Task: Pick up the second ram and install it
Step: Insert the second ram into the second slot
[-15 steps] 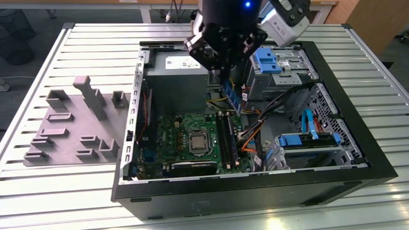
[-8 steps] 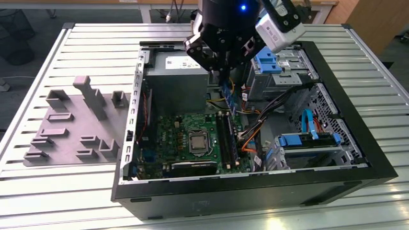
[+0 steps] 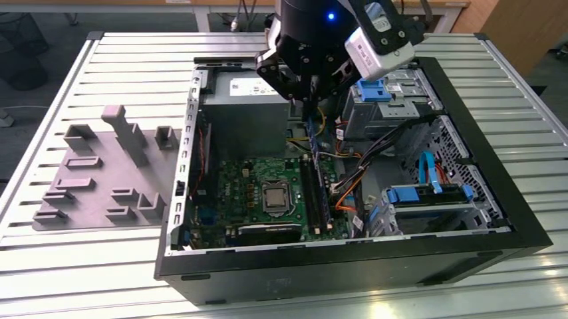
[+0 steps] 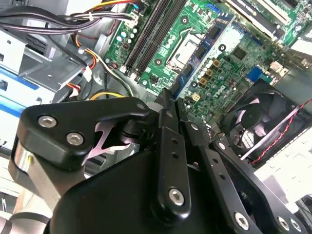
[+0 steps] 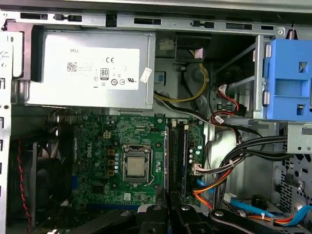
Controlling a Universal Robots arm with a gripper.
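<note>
pincer (image 3: 309, 93) above the open computer case (image 3: 497, 219), over the power supply (image 3: 244, 86) end | fingers (image 4: 165, 141) together, clamped on second ram (image 3: 310, 123), a thin stick hanging from fingertips | ram well above the motherboard (image 3: 266, 193), slots (image 5: 176, 156) below | case stands on slatted surface (image 3: 106, 266)

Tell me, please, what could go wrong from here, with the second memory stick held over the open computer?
1. The hand seems to grip the memory stick by a thin edge, so the stick could tilt or slip before it reaches the slots.
2. The slots sit close together, so a small offset could land the stick between them or on the green board.
3. Loose cables lie right beside the slots and could snag the hand.
</note>
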